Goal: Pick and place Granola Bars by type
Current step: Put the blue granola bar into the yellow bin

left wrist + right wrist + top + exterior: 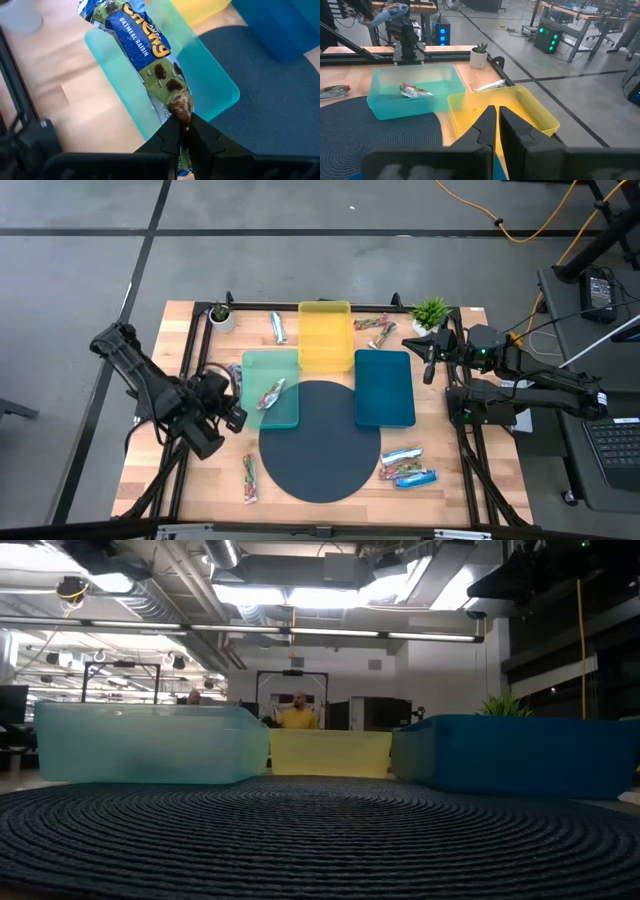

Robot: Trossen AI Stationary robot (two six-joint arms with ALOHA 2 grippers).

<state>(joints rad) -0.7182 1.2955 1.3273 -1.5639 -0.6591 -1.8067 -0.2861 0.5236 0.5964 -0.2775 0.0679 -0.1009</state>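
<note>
**mod_a:** Bars everywhere lol. Left tool (182, 131) is pinched tight on the end of a blue-green granola bar (150, 55) with oatmeal raisin on the wrapper, holding it up in the air over the edge of the teal tray (272, 390). From overhead that arm sits at the left side of the surface (150, 455), just beside the teal tray.

**benchrat:** What about the right one?

**mod_a:** Right tool (497, 125) has its fingers pressed together with nothing between them. It hangs near the back right corner by the potted plant (431, 311), looking out across the yellow tray (520, 107).

**benchrat:** Anything already sorted?

**mod_a:** One silver bar (272, 393) lies inside the teal tray. I can't see anything in the yellow tray or the blue tray (384, 387).

**benchrat:** And the loose ones?

**mod_a:** Another silver bar (279, 327) lies at the back, between the small plant (220, 314) and the yellow tray. A couple of red-multicoloured bars (374, 328) lie just right of the yellow tray. Two blue-white bars (407, 465) rest at the front right, beside the round dark mat (320, 445). One more multicoloured bar (249, 478) lies at the front left, near the mat's edge.
</note>
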